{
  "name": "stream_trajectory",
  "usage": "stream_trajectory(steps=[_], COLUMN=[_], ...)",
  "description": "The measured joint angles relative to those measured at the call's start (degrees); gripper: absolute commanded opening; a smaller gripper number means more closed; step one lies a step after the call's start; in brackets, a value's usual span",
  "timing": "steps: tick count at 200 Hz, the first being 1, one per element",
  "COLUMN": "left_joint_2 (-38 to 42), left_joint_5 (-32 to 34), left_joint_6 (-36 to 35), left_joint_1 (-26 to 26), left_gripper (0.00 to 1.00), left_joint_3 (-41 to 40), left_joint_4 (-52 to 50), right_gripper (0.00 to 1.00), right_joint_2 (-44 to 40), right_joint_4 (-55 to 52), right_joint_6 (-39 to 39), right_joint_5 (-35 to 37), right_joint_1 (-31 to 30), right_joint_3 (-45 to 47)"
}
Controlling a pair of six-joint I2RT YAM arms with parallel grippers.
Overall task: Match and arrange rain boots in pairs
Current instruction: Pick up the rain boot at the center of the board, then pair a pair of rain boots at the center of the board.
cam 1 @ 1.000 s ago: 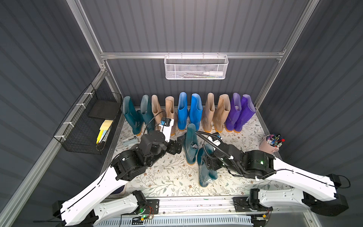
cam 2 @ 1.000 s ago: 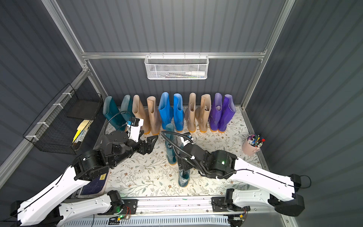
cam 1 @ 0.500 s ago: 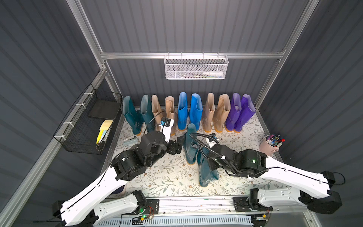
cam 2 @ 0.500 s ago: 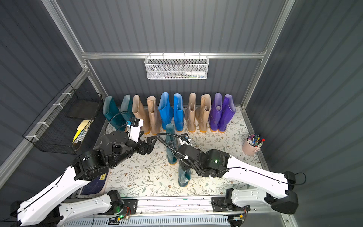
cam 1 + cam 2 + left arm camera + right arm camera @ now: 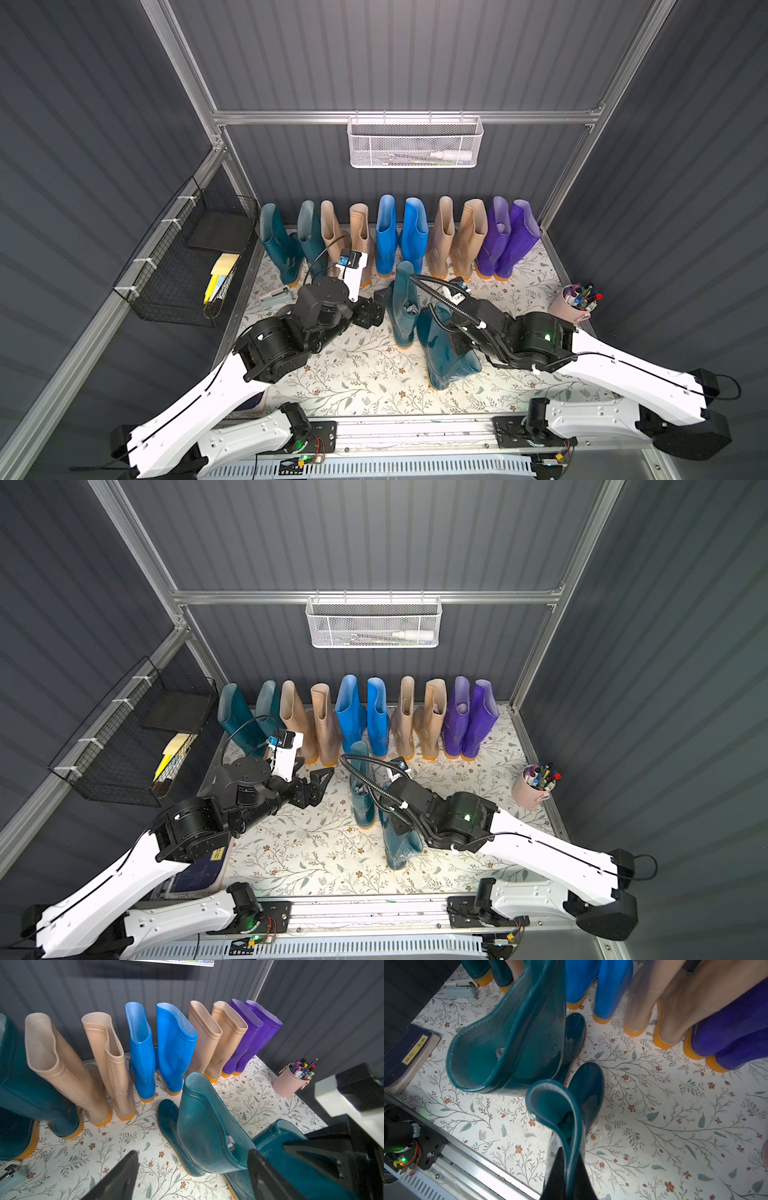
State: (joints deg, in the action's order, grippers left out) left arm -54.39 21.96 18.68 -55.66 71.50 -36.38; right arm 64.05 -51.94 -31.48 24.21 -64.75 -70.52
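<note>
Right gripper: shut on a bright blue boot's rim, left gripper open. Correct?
Wrong colour. The right wrist view shows the right gripper shut on a dark teal boot's rim, not a bright blue one. The left gripper is open, as stated.

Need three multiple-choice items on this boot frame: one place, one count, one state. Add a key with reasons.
1. The pen cup stands:
A) near the purple boots at the end of the row
B) in the wire basket
C) between the blue boots

2. Boots in the back row:
A) eight
B) ten
C) twelve

3. The right tool is:
A) open over the mat
B) shut on a teal boot at its rim
C) shut on a blue boot

Key:
1 A, the cup stands just past the purple pair.
2 B, five same-colour pairs line the wall.
3 B, the right wrist view shows it pinching the teal rim.
</note>
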Motion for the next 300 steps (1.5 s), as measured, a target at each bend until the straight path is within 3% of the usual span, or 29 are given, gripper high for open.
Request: stream_trajectory(steps=[99, 162, 300], left_joint_2=[-0.7, -0.7, 1.1], left_joint_5=[-0.1, -0.1, 0.5], left_joint_6=[0.0, 0.0, 0.0], left_joint_1=[0.0, 0.0, 0.0], left_gripper=[0.84, 0.85, 0.85], left_joint_3=[0.0, 0.5, 0.5], left_joint_4=[-0.7, -3.1, -5.2], right_gripper=[0.0, 0.0, 0.0], right_joint_2=[0.4, 5.5, 14.8], right_joint_4=[4.3, 10.2, 20.7], right_joint_6=[5.6, 8.4, 10.7], right_joint_5=[-5.0, -9.3, -17.3], right_joint_1=[10.0, 14.6, 20.8], right_joint_3=[0.0, -0.4, -4.0])
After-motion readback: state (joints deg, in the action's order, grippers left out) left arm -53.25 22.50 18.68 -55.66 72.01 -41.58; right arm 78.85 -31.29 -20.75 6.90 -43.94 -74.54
